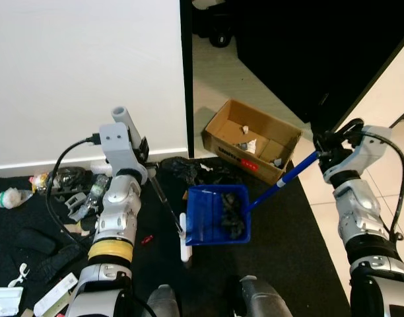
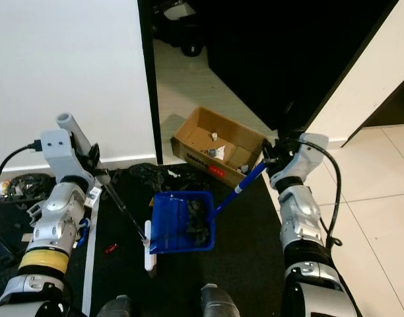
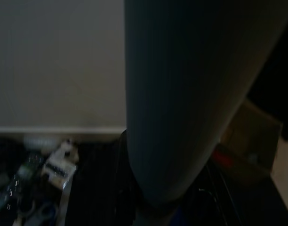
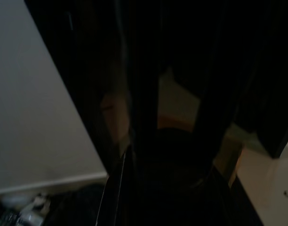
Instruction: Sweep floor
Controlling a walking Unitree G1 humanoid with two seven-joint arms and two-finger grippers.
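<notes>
Right gripper [image 1: 329, 146] holds the dustpan [image 1: 218, 214] handle, left gripper [image 1: 141, 153] the broom [image 1: 164, 198]; tilting could spill its debris onto the mat [image 1: 281, 251].

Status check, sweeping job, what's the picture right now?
Left gripper holds the thin dark broom stick. Right gripper holds the blue dustpan, debris inside. Brown cardboard box just beyond.

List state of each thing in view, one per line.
Dustpan: on the black mat, dark debris inside.
Blue handle: slanted up, held by right pincer.
Broom: tilted, head down at the dustpan's edge, held by left pincer.
Cardboard box: open, a few scraps inside.
Black mat: flat, litter piled along its left side.
</notes>
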